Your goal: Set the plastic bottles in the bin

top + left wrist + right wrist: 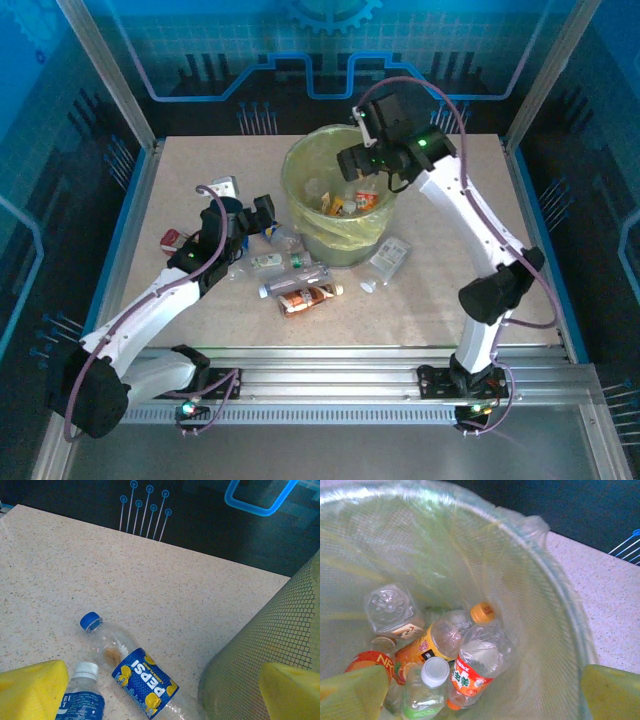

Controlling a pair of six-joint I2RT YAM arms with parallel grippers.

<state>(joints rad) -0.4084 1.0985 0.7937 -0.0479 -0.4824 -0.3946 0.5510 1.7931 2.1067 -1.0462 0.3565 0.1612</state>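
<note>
The bin (300, 160), lined with a yellow-green bag, stands at the middle back of the table and holds several plastic bottles (480, 665) with orange, yellow, green and red labels. My right gripper (347, 165) hangs open over the bin's mouth; in the right wrist view the right gripper (482, 695) has nothing between its fingers (612, 692). Several more bottles (290, 285) lie on the table left of and in front of the bin. My left gripper (264, 220) is open just left of the bin, above a blue-labelled Pepsi bottle (142, 677) and a white-capped bottle (82, 697).
The bin's mesh wall (280, 645) rises close on the right of the left gripper. A clear bottle (388, 255) lies at the bin's right front, and a small red item (172, 238) lies left of the left arm. Metal posts and blue panels enclose the table (420, 310).
</note>
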